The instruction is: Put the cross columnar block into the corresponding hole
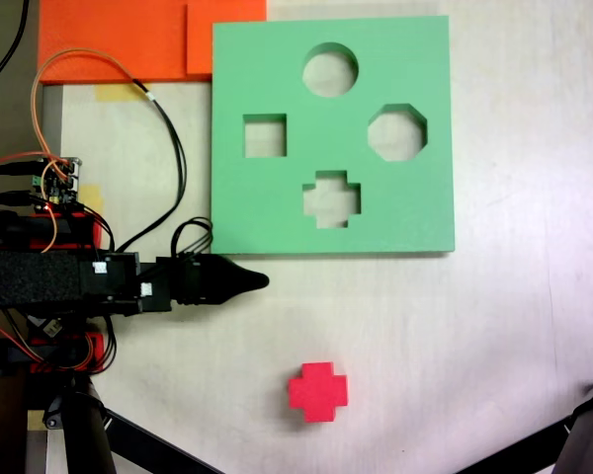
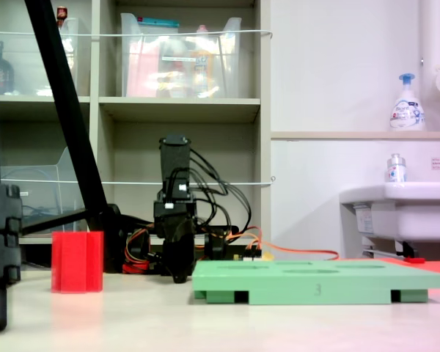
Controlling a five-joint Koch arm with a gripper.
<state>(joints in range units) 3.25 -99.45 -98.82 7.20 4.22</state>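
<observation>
The red cross columnar block (image 1: pixel 317 392) stands upright and untouched on the pale surface (image 1: pixel 494 326), nearest the camera in the second exterior view, plus-shaped face up in the first. From the jaws (image 1: pixel 254 281) it lies ahead of the tip and off toward the first exterior view's bottom edge, apart from them with bare surface between. This single arm has to swing that way and reach a little outward. The block has no long axis to line up with; its four lobes and notches are what the jaws would have to straddle.

Next, the jaws themselves: they taper to a single dark point in the first exterior view, pressed together and holding nothing, hanging low over the surface.

Beyond them, on the opposite side from the block, sits the green board (image 1: pixel 425 197), its edge just beside the tip. The corresponding hole (image 1: pixel 332 198) lies in the board's row closest to the jaws, empty.
</observation>
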